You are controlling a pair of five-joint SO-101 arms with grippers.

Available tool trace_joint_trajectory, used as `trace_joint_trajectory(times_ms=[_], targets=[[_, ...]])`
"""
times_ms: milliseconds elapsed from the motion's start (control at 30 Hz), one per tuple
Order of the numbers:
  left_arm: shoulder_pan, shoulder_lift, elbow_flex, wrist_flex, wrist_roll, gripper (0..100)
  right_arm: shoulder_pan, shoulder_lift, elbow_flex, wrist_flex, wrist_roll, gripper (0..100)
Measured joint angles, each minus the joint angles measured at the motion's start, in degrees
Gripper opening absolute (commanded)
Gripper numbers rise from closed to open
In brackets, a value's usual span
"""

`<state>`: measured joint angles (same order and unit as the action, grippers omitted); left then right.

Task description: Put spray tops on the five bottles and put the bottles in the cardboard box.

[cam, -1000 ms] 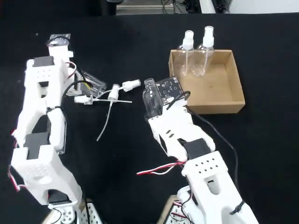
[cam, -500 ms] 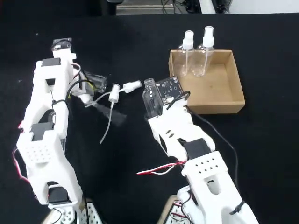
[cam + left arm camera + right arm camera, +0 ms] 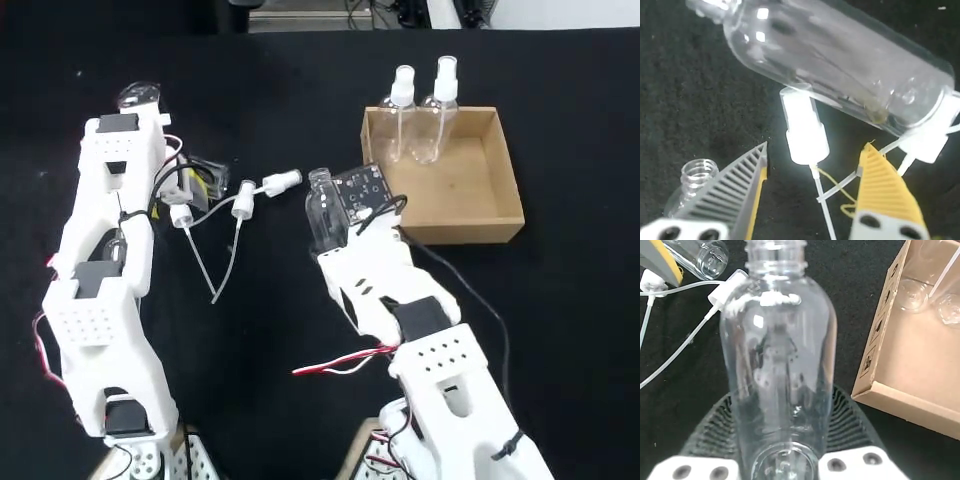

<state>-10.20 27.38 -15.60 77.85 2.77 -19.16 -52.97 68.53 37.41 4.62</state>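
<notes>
- At 2 o'clock on the table (image 3: 560,330): cardboard box (image 3: 505,215). Inside it, first capped bottle (image 3: 403,120) and second capped bottle (image 3: 443,112) stand at the far wall. Judged 2 of 5 done.
- Table centre: right gripper (image 3: 325,222) clamped on held bottle (image 3: 780,350). No top on it, neck toward 12 o'clock, box at its 3 o'clock.
- 9 o'clock of the held bottle: left gripper (image 3: 815,150), jaws wide, straddling spray top (image 3: 802,131), not gripping it.
- Between the arms: second spray top (image 3: 243,200) and third spray top (image 3: 282,181), loose, tubes trailing toward 6 and 8 o'clock.
- Lying bottle (image 3: 840,55) uncapped, just past the straddled top. Spare bottle neck (image 3: 699,172) open, beside a left finger.
- Left to do, judged: fit three tops, box three bottles.
</notes>
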Motion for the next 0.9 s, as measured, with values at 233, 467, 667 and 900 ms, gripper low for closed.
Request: trace_joint_trajectory(times_ms=[233,467,667,900], targets=[[0.1,2.8,0.0,0.4,7.7,28,0.0,0.0,0.0,0.0,0.0,1.1],[0.2,6.2,-1.1,0.5,12.8,9,0.0,0.0,0.0,0.0,0.0,1.1],[0.0,6.2,-6.5,6.7,13.0,6,0.0,0.0,0.0,0.0,0.0,1.1],[0.0,6.2,-10.9,11.9,11.8,6,0.0,0.0,0.0,0.0,0.0,1.1]])
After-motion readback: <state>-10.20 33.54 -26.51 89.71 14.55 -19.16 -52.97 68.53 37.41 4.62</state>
